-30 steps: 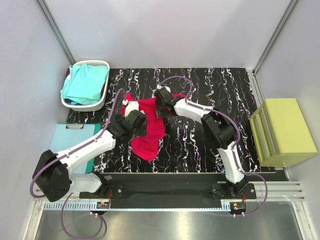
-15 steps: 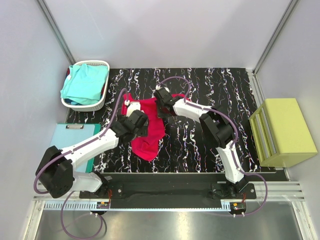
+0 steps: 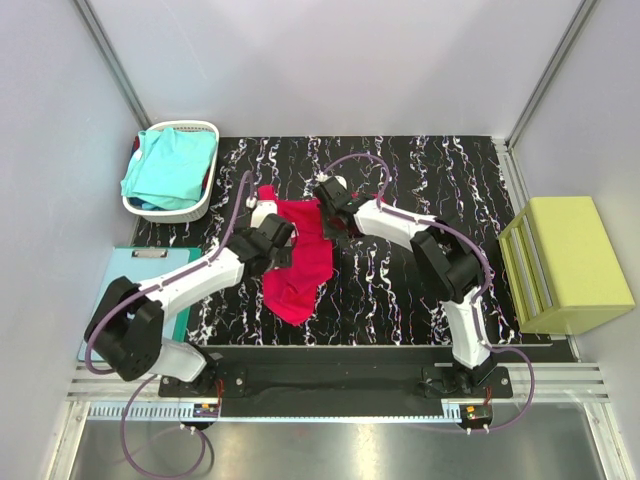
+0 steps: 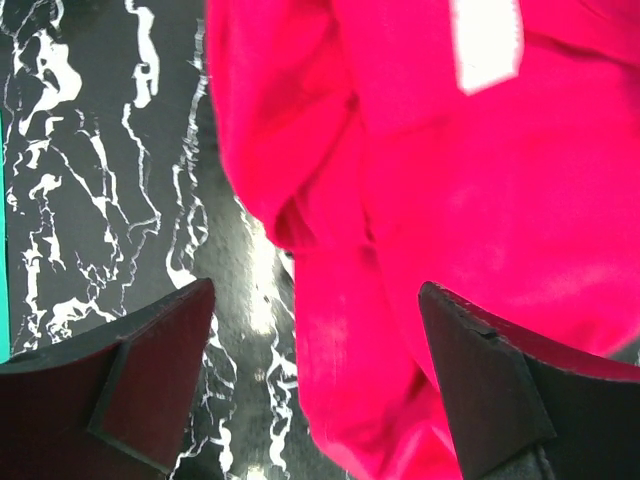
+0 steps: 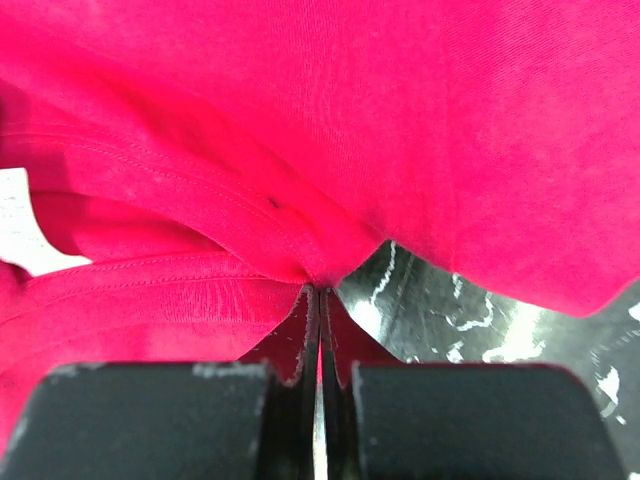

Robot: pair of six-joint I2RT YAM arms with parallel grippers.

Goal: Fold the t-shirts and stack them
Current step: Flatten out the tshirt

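Turquoise t-shirt (image 3: 168,165) in white basket (image 3: 186,125); right jaws pinch red t-shirt (image 3: 300,262); left jaws spread wide.

Red shirt (image 5: 420,130): bunched, filling your upper view.
Right gripper (image 5: 320,305): your fingers pressed together on a fold of it.
Label (image 5: 22,225): white, left edge.
Table (image 5: 500,330): black, white-veined, lower right.
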